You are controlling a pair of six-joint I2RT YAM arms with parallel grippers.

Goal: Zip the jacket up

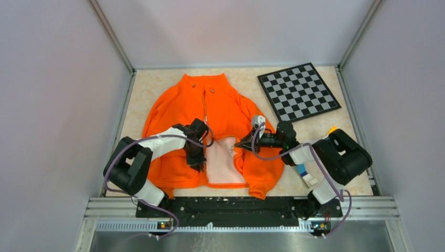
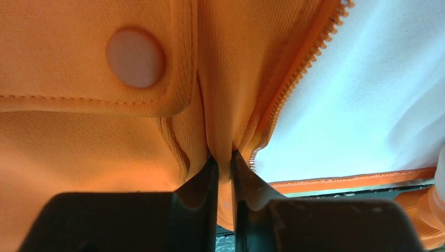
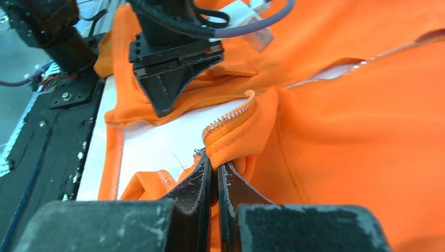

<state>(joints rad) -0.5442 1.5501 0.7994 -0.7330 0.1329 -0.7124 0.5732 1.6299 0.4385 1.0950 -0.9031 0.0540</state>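
The orange jacket (image 1: 220, 113) lies flat on the table, collar at the far side. Its upper front is unzipped but nearly closed and its lower front lies open, showing pale lining (image 1: 223, 163). My left gripper (image 1: 198, 161) is shut on a fold of the left front panel (image 2: 225, 105), beside the zipper teeth (image 2: 294, 84) and a pale snap button (image 2: 135, 58). My right gripper (image 1: 240, 144) is shut on the right front edge (image 3: 231, 144) by its zipper teeth (image 3: 225, 118). The left gripper (image 3: 170, 68) shows across the gap in the right wrist view.
A black-and-white checkerboard (image 1: 297, 90) lies at the back right. A small blue-and-white item (image 1: 304, 175) lies near the right arm. Grey walls close in the table on three sides, and a black rail (image 1: 231, 207) runs along the near edge.
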